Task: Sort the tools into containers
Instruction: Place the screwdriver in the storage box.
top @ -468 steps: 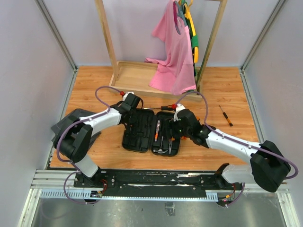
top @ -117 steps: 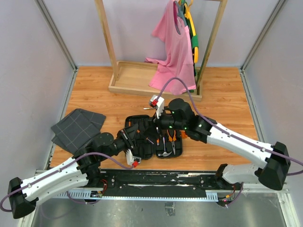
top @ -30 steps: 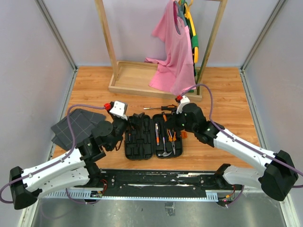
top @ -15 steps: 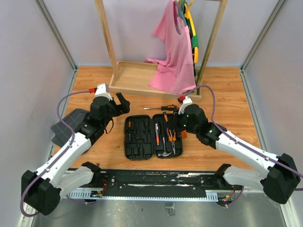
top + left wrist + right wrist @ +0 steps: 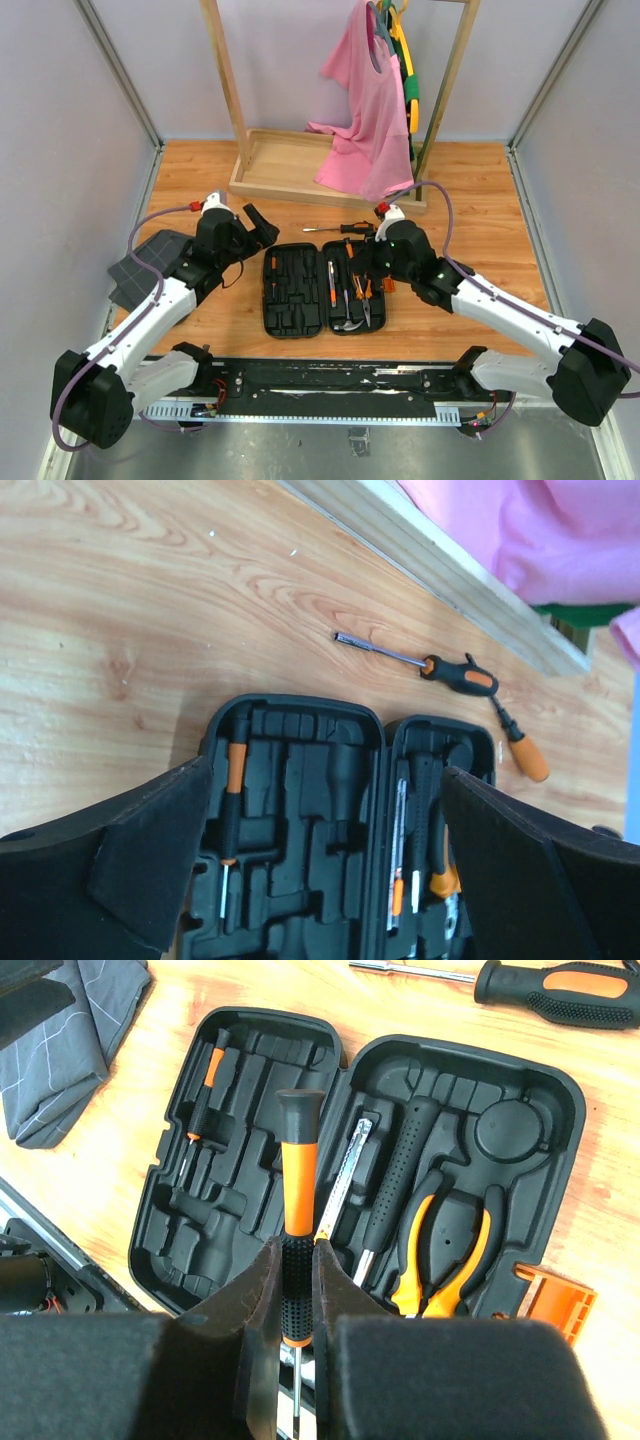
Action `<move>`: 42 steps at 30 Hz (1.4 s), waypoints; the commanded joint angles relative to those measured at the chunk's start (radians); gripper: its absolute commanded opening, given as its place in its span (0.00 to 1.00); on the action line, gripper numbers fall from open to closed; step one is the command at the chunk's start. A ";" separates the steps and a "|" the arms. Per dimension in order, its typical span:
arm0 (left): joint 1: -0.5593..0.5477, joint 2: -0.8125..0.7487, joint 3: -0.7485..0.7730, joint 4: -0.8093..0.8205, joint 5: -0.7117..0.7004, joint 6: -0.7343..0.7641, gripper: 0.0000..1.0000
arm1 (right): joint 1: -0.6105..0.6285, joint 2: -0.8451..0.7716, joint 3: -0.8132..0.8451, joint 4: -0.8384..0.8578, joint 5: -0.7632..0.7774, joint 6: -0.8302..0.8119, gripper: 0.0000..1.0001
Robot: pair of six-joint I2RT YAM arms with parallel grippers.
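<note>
Over on the left, the left gripper [image 5: 259, 222] hangs with its jaws wide apart near the far-left corner of the open black tool case [image 5: 285, 300], while the right gripper [image 5: 376, 265] pinches an orange-and-black screwdriver [image 5: 298, 1175] above it

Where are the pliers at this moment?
In the right wrist view, the pliers lie in the right half of the open tool case, between the black-handled hammer and the orange latch.
</note>
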 commanded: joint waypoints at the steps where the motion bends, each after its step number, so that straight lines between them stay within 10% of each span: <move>1: 0.006 -0.012 -0.009 -0.042 -0.070 -0.202 0.99 | -0.022 0.012 -0.004 0.025 -0.011 0.029 0.01; 23: 0.012 -0.006 0.273 -0.243 -0.146 0.069 0.99 | 0.050 0.120 0.007 0.201 0.051 0.254 0.01; 31: 0.263 0.023 0.315 -0.275 0.131 0.127 0.98 | 0.099 0.213 0.063 0.226 0.096 0.285 0.01; 42: 0.309 -0.107 0.249 -0.262 0.000 0.243 0.99 | 0.151 0.415 0.221 0.187 0.159 0.343 0.01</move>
